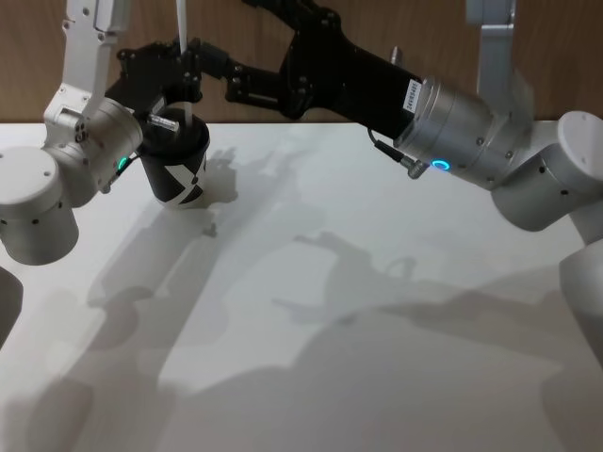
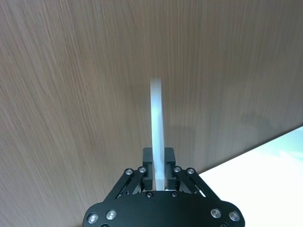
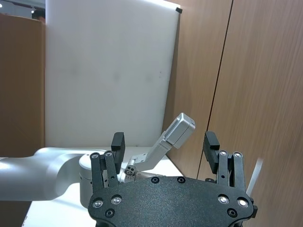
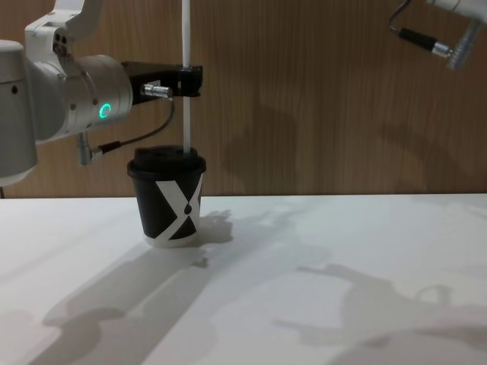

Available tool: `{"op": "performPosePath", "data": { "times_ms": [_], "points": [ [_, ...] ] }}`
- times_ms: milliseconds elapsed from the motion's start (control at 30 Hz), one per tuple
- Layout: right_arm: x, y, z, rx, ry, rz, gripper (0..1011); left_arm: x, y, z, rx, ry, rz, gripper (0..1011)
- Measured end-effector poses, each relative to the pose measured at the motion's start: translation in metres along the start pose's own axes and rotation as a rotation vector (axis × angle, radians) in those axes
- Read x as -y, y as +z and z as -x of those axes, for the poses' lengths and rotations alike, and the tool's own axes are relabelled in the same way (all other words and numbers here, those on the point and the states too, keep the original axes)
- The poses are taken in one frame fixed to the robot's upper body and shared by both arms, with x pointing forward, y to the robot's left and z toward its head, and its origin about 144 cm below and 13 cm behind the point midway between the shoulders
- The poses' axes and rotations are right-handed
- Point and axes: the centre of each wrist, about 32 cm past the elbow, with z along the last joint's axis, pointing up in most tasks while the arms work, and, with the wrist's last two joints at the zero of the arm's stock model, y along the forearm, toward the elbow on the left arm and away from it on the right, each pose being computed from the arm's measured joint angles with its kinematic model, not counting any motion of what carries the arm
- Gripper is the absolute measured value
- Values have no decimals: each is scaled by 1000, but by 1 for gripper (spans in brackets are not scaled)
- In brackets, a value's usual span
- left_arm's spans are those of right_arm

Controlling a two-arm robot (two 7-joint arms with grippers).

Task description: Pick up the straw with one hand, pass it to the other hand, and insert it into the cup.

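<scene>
Directly above the cup (image 4: 167,196), access is blocked by the upright straw (image 4: 186,84) and the left gripper (image 4: 188,80) clamping it. Right of the cup, the table (image 4: 342,258) lies bare and passable.

Lighting's decent here, bright and fairly even, coming from above and somewhere in front of me, since my arms throw big soft grey shadows back towards me across the white table (image 1: 377,311). No harsh glare, though the tabletop washes out a bit in my left wrist view. The straw (image 2: 157,132) pinched in my left gripper (image 2: 161,177) goes soft and smeared toward its far tip there. The cup (image 4: 169,198) looks crisp from the chest view.
</scene>
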Motion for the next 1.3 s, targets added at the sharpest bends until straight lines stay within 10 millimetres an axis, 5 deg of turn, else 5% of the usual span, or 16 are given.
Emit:
{"op": "performPosePath", "data": {
  "times_ms": [533,967,1300],
  "points": [
    [0,0,0,0,0,0,1001,-8,1,0,17,10,-5,600],
    [0,0,0,0,0,0,1001,-45,5,-3,23,8,5,1000],
    [0,0,0,1,0,3,1001,-76,2,-5,9,-12,1,1003]
  ]
}}
